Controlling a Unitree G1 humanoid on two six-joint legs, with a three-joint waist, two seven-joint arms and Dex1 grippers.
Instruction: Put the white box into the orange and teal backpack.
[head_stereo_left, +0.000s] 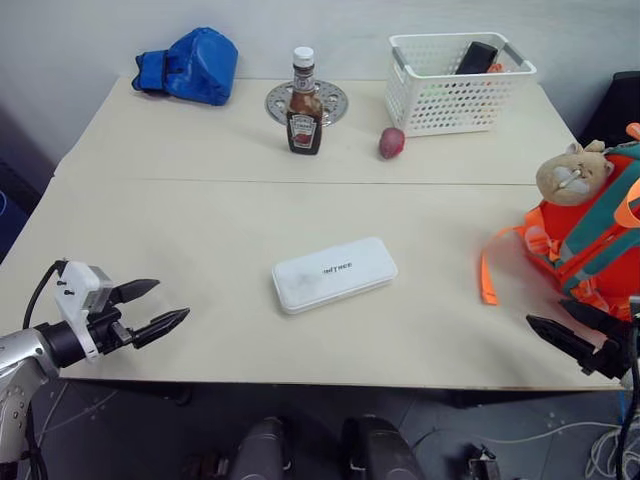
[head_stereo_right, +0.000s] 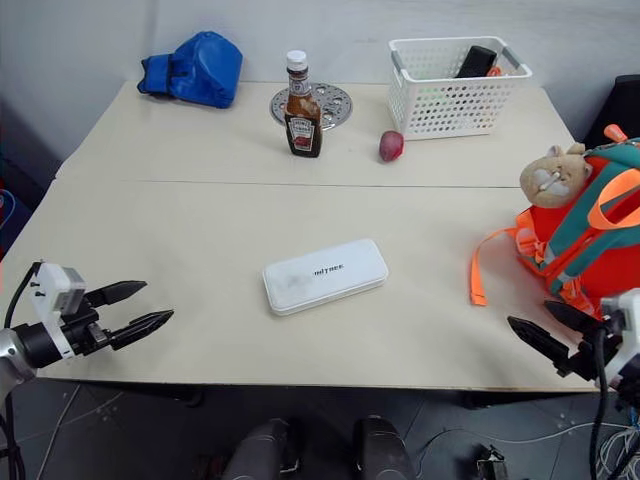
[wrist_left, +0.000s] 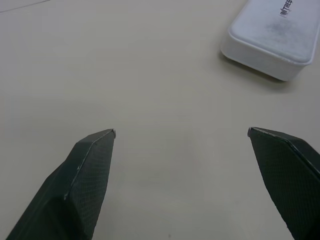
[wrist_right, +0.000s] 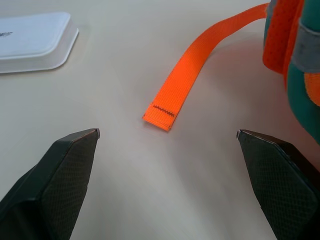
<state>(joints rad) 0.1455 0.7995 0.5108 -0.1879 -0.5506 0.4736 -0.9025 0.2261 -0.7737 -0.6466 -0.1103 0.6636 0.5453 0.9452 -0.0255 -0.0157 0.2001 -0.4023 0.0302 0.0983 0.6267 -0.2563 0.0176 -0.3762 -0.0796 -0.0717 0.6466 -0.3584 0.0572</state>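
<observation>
Left gripper (head_stereo_left: 158, 306): fingers spread wide, empty, over the table's (head_stereo_left: 200, 230) near left edge, aimed inward. Right gripper (head_stereo_left: 560, 335): spread wide, empty, just beside the backpack (head_stereo_left: 590, 240). White box (head_stereo_left: 334, 274): flat mid-table between them.

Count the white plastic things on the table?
2. The white box lies flat near the table's middle, and the white basket stands at the far right corner. Anything white inside the basket may be hidden.
</observation>
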